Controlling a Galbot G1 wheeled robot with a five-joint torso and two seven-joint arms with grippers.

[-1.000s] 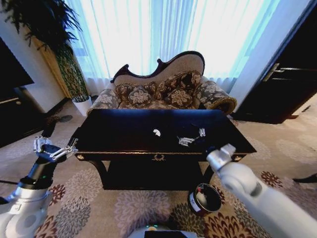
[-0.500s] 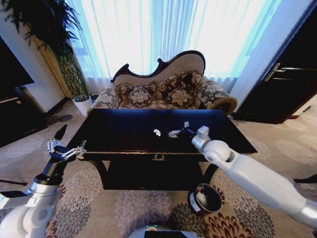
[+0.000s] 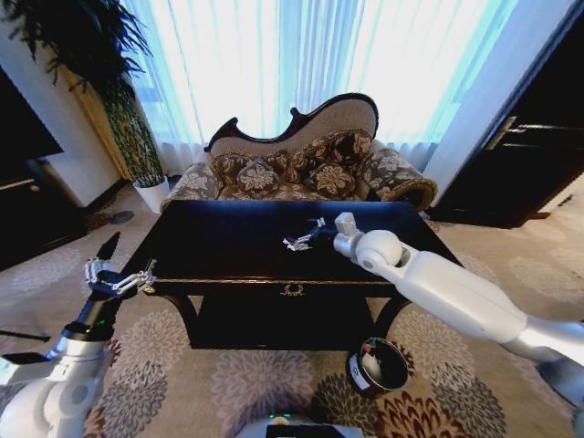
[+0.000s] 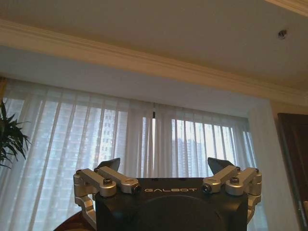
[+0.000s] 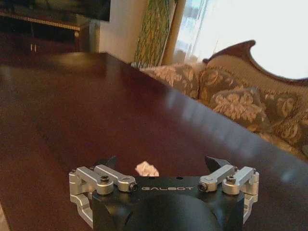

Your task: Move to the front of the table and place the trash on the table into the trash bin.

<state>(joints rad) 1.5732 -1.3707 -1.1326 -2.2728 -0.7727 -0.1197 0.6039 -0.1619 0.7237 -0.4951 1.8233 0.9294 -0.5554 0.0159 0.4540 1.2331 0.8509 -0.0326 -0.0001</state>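
The dark glossy table stands in front of me. My right arm reaches over its middle, and the right gripper sits low over the top. In the right wrist view that gripper is open, with a small white paper ball of trash lying on the table between its fingers, just ahead of the palm. The dark round trash bin stands on the carpet below the table's front right, with something white inside. My left gripper is open, raised off the table's left front corner and pointing up.
A patterned sofa sits right behind the table, before bright curtains. A potted plant is at the far left and a dark door at the right. Flowered carpet lies open between me and the table.
My right arm has swung down from the table's front right and reached left across the top to the paper ball. The left gripper has sunk slightly.
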